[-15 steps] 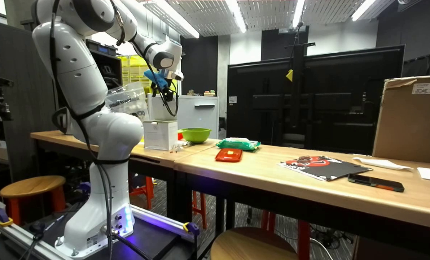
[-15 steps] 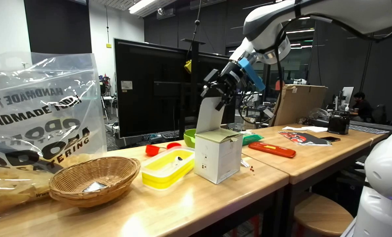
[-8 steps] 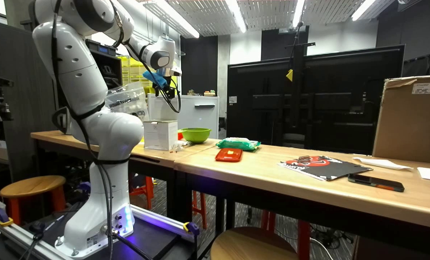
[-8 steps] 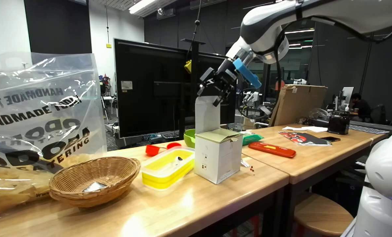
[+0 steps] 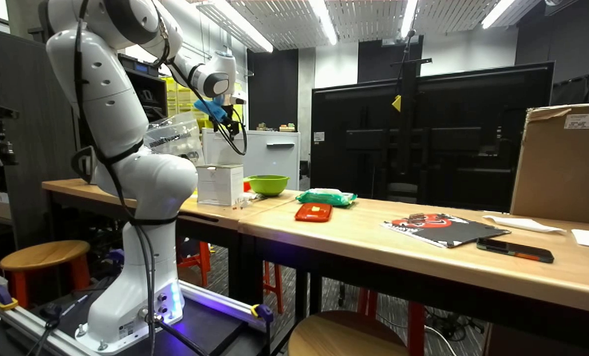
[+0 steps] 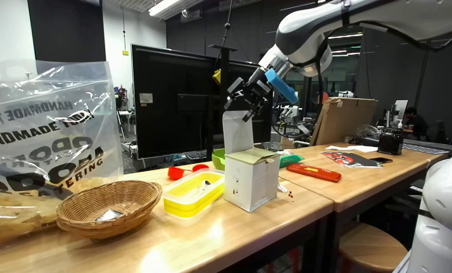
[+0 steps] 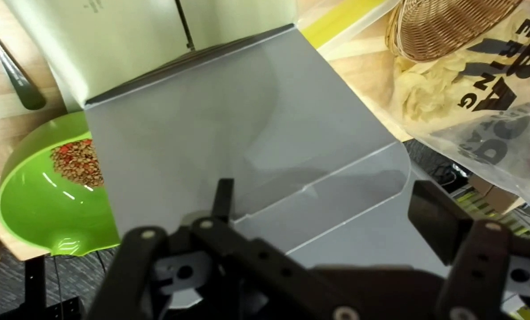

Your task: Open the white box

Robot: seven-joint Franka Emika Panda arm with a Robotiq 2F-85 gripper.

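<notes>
The white box (image 6: pixel 250 185) stands upright on the table and also shows in an exterior view (image 5: pixel 219 187). Its lid (image 6: pixel 237 132) is raised and leans slightly back. In the wrist view, two pale inner flaps (image 7: pixel 109 49) lie over the box top with a narrow dark gap between them. My gripper (image 6: pixel 236 112) is open at the lid's upper edge. In the wrist view, its fingers stand wide apart across the lid's folded tuck flap (image 7: pixel 331 202). I cannot tell whether a finger touches the lid. The box's inside is hidden.
A green bowl (image 7: pixel 29 191) with brown and red bits sits close beside the box. A yellow container (image 6: pixel 192 207), a wicker basket (image 6: pixel 108 225) and a clear plastic bag (image 6: pixel 47 110) stand on one side. A red case (image 6: pixel 313 172) and a green packet (image 6: pixel 291 159) lie on the other.
The gripper has moved slightly left in one exterior view. The lid has swung from leaning over the box, through upright, to leaning slightly back. The box body has not moved.
</notes>
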